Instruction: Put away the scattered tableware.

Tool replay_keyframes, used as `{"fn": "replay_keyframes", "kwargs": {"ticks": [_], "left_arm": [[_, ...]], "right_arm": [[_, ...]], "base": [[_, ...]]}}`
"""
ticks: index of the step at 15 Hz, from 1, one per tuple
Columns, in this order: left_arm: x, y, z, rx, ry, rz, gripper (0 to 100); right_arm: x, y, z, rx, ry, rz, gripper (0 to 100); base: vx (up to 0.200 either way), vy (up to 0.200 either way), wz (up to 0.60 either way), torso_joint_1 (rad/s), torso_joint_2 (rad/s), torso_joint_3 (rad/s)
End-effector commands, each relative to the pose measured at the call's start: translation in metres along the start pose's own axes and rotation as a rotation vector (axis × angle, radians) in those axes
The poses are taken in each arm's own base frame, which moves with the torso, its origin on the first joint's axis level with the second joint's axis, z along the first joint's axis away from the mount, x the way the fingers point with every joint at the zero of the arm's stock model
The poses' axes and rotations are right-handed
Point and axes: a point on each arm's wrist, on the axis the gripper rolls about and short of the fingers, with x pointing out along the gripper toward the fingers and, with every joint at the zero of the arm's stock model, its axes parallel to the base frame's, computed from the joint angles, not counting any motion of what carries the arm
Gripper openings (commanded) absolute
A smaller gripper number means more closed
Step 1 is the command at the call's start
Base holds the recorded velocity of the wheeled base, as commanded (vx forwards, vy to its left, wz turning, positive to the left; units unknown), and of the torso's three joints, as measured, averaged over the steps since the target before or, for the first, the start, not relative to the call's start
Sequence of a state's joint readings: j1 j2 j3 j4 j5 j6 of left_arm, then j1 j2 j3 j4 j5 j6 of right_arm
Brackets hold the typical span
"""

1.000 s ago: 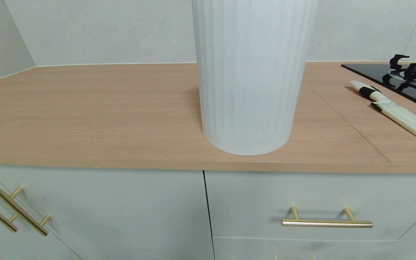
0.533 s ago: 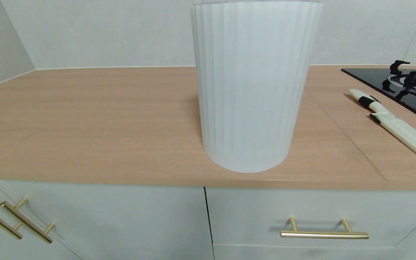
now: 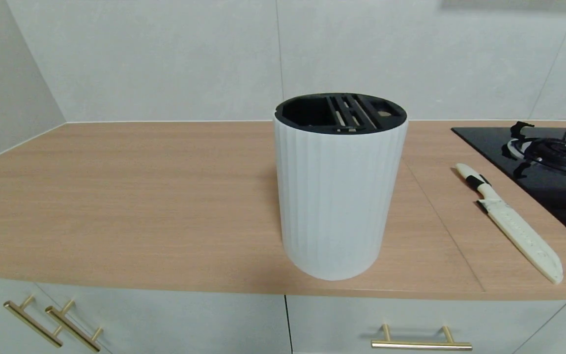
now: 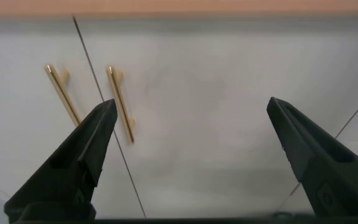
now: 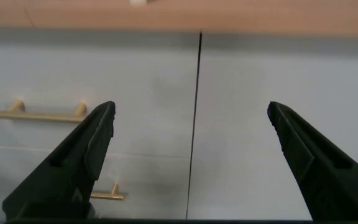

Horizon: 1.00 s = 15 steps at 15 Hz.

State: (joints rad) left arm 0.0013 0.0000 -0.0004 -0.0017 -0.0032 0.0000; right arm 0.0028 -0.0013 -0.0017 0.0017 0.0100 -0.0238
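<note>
The left tool (image 4: 190, 106) is spread wide and empty, facing cabinet doors (image 4: 229, 93) with brass handles (image 4: 120, 102) just ahead of it. The right tool (image 5: 190, 107) is also spread and empty before the cabinet fronts. Above both tools, on the desk (image 3: 116, 196), the white knife (image 3: 509, 223) lies flat between the ribbed holder (image 3: 337, 196) and the stove (image 3: 548, 162), touching neither.

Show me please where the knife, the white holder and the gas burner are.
knife (image 3: 509, 223): head view, on the cream blade near its middle.
white holder (image 3: 334, 196): head view, on its ribbed side wall.
gas burner (image 3: 555, 150): head view, on the black grate.
</note>
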Motion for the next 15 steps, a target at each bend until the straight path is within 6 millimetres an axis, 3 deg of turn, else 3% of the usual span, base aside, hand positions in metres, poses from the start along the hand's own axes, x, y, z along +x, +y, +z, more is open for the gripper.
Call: {"fn": "replay_keyframes", "kwargs": {"ticks": [1,15], "left_arm": [[0.0,0.0,-0.0001,0.0,0.001,0.0,100],[0.0,0.0,-0.0001,0.0,0.001,0.0,100]], "right_arm": [[0.0001,0.0,0.0,-0.001,0.001,0.001,100],[0.0001,0.0,0.0,-0.001,0.001,0.001,100]], "base": [[0.0,0.0,0.0,0.188,-0.47,-0.286],[0.0,0.0,0.0,0.227,-0.51,-0.286]]}}
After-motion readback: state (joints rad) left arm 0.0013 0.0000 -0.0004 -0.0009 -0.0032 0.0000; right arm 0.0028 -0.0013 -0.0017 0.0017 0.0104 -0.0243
